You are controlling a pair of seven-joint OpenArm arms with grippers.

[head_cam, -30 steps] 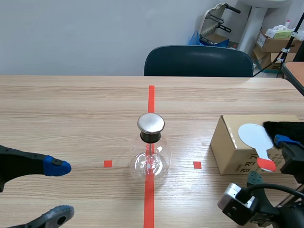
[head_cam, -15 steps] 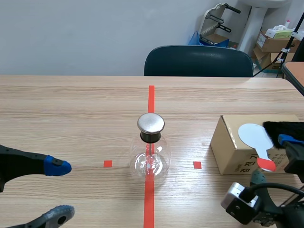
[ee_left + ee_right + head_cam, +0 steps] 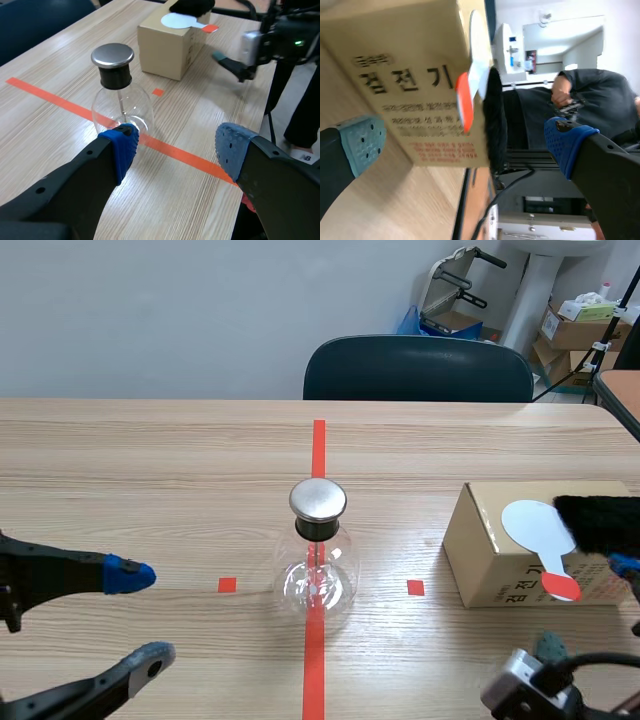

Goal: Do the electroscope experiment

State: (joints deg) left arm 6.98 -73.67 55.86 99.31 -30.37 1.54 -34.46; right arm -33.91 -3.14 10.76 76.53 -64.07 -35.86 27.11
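Scene view faces across surface (image 3: 150, 450) from robot's side. Left wrist: flask (image 3: 119, 95) ahead of jaws. Right wrist: close on box (image 3: 405, 75), shared by all views.

clear glass flask (image 3: 317, 578) with shiny silver cap (image 3: 318, 499) and black collar, tan cardboard box (image 3: 478, 552) with black lettering, white paddle (image 3: 533, 524) with orange-red handle, fuzzy black cloth (image 3: 605, 520), pale woodgrain table (image 3: 150, 470)

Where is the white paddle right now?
In the scene view the white paddle lies on top of the cardboard box at the right, beside the black fur.
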